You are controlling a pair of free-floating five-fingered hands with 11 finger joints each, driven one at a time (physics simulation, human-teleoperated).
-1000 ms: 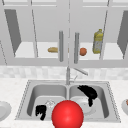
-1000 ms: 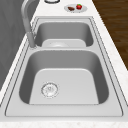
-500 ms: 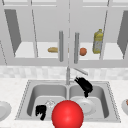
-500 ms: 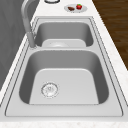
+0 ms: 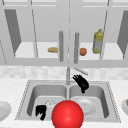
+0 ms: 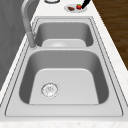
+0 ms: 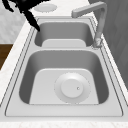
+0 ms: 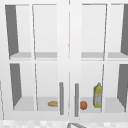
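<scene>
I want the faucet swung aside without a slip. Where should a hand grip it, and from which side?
Probably the horizontal spout near its free end, from above: it is a straight bar with open space around it, reaching over the sink. The right hand hangs just beside the faucet.

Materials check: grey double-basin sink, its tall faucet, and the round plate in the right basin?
The grey double-basin sink looks like brushed steel: even grey, soft matte shading, no sharp reflections. The tall grey faucet matches it, probably the same metal. The round pale plate in the right basin looks like glazed ceramic or plastic; its flat light grey leaves that open. The right hand hovers near the faucet.
</scene>
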